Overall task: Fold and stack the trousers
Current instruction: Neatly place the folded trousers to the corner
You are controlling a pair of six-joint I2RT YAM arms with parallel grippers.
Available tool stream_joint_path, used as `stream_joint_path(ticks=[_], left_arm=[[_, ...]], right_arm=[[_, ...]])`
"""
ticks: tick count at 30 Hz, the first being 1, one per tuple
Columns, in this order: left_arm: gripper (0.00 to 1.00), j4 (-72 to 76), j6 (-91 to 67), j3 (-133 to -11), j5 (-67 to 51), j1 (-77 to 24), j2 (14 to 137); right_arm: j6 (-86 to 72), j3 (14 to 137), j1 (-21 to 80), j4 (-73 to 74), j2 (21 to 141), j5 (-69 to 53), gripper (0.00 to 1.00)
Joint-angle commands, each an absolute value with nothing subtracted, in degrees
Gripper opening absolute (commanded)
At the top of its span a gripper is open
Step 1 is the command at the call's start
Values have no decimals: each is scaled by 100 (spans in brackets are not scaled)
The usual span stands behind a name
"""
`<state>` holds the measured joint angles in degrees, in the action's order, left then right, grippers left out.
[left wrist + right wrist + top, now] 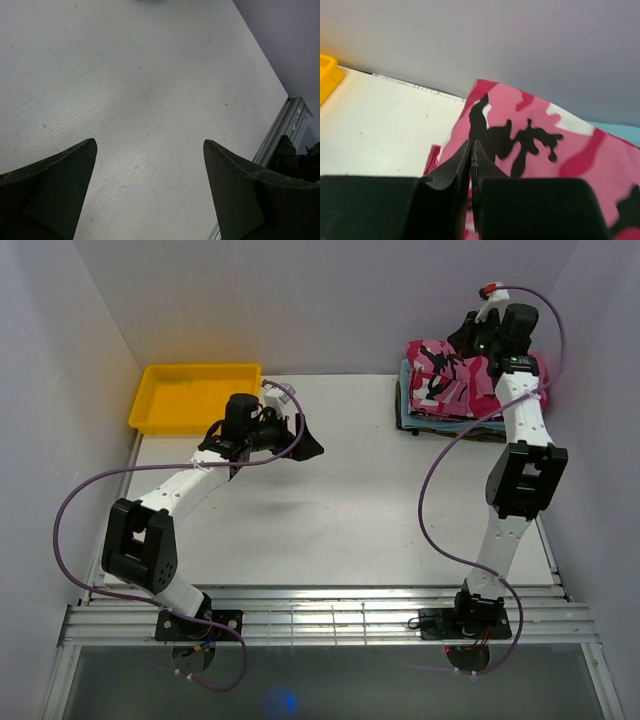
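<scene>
Pink camouflage trousers [450, 375], one pair, lie folded on top of the pile at the far right corner of the table [350, 520], with light blue cloth [620, 129] peeking out beneath. Right gripper [471, 145] is right over them, fingers pressed together with only a slit between; whether any cloth is nipped there, can't tell. Left gripper [308, 445] hangs mid-table, fingers spread wide, holding nothing. One yellow tray [200, 368] sits at the far left corner.

Lighting's soft and even, a bit cool, bright enough overall. Only a faint smudgy shadow on the table [300, 505] in the top view. Wrist views look softer, nearest stuff dark and mushy.
</scene>
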<state>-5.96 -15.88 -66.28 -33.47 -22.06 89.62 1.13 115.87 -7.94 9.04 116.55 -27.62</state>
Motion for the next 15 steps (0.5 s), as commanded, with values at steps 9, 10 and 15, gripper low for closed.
stream_joint_path(ticks=[9,10,15], left_arm=[[98,-580,-1652,-6627,-3551,-1828,8850],[98,-580,-1652,-6636,-3568,-1785,8885],[98,-667,-1635,-6697,-3569,-1688,9017]], right_arm=[[193,11910,-238,449,13043,-2135,8],[211,11822,-194,387,13095,-2110,8],[290,11592,-132,343,13455,-2101,29]])
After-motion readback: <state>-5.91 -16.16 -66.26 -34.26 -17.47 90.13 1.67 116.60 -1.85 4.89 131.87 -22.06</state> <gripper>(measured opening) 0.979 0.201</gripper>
